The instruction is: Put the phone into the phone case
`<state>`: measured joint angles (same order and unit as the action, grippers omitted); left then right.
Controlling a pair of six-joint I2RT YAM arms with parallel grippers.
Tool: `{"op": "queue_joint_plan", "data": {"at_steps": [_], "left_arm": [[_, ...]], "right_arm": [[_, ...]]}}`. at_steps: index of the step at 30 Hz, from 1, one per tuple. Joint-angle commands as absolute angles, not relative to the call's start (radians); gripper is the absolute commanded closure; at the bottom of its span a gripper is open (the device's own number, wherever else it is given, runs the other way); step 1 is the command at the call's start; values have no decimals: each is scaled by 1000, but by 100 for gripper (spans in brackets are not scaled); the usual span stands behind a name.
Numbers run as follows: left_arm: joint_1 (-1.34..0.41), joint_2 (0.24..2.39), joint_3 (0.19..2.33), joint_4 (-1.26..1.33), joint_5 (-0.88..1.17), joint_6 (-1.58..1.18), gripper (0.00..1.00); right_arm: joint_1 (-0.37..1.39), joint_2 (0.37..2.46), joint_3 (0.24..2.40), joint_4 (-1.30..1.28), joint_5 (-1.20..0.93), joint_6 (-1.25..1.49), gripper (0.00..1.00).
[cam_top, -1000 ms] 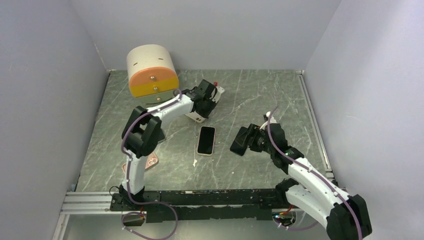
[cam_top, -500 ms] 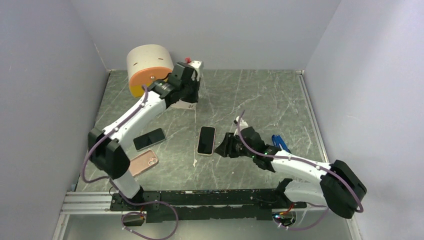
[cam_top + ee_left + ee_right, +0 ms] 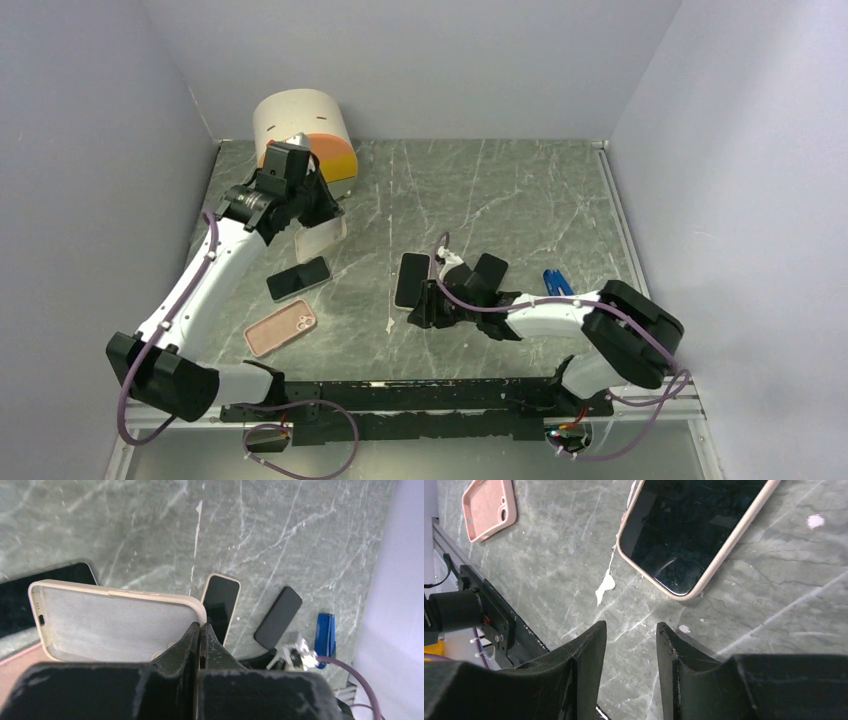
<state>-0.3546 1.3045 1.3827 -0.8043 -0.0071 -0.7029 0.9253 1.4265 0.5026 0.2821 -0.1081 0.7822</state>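
My left gripper is shut on the edge of an empty beige phone case and holds it above the table at the back left. In the left wrist view the case shows its open inside, pinched at its right corner by the gripper. A bare black phone lies below it. A second phone with a beige rim lies screen up at the centre. My right gripper is open and empty, low over the table at that phone's near end; its fingertips stand apart.
A pink case lies at the near left, also in the right wrist view. A dark phone and a blue object lie right of centre. A beige and orange cylinder stands at the back left corner.
My left arm has swung from the back centre to the back left, carrying the beige case. My right gripper has moved left and down to the centre phone's near end.
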Motion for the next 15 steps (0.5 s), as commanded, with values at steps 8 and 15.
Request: {"op": "queue_joint_plan", "data": {"at_steps": [8, 15], "left_arm": [[-365, 1170, 1247, -811, 57, -1033, 97], [-412, 1175, 1180, -782, 85, -1165, 98]], "right_arm": [[937, 1561, 642, 280, 93, 772, 56], [886, 1649, 694, 327, 180, 740, 56]]}}
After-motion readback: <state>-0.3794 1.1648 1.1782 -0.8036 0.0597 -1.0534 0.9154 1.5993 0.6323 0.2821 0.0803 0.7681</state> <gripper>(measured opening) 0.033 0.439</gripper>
